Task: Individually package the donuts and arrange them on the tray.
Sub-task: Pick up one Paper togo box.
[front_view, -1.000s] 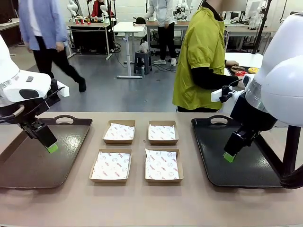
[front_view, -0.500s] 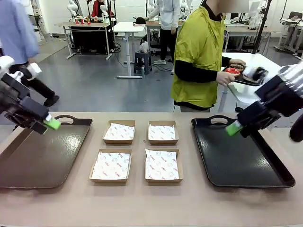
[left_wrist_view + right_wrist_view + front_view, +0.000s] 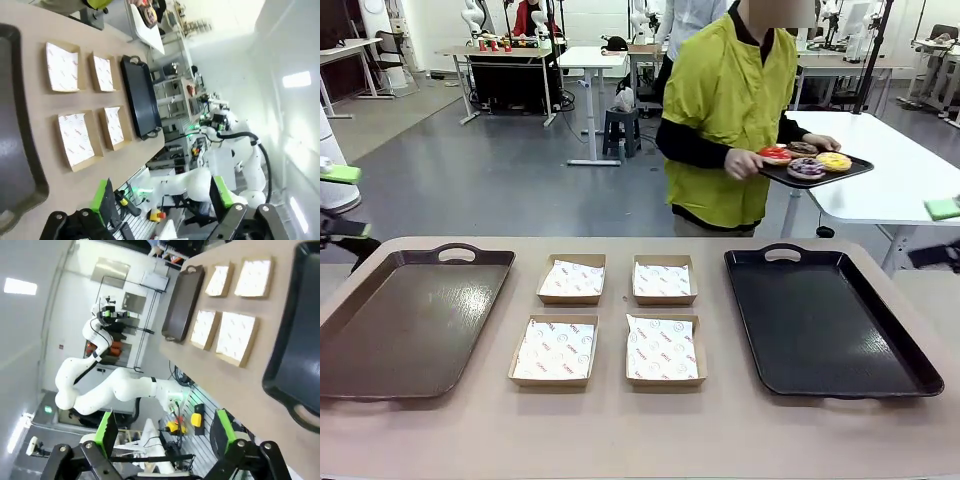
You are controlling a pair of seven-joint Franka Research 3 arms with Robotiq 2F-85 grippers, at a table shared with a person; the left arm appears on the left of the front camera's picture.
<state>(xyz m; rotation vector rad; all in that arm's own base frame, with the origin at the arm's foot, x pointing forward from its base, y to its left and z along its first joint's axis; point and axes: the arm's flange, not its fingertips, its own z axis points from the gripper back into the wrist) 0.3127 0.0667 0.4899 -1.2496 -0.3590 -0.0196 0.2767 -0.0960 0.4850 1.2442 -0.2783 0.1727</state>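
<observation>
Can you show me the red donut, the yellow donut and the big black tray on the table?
red donut (image 3: 775, 154), front view, on its glossy top.
yellow donut (image 3: 834, 160), front view, on its frosted top.
big black tray (image 3: 820, 330), front view, on its bare floor.

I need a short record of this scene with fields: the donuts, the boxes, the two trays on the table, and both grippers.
donuts: four, on a small black tray that the person holds behind the table
boxes: four, paper-lined, two rows of two, between the big trays
brown tray: robot's left side, bare
black tray: robot's right side, bare
left gripper: open, holds nothing
right gripper: open, holds nothing
</observation>
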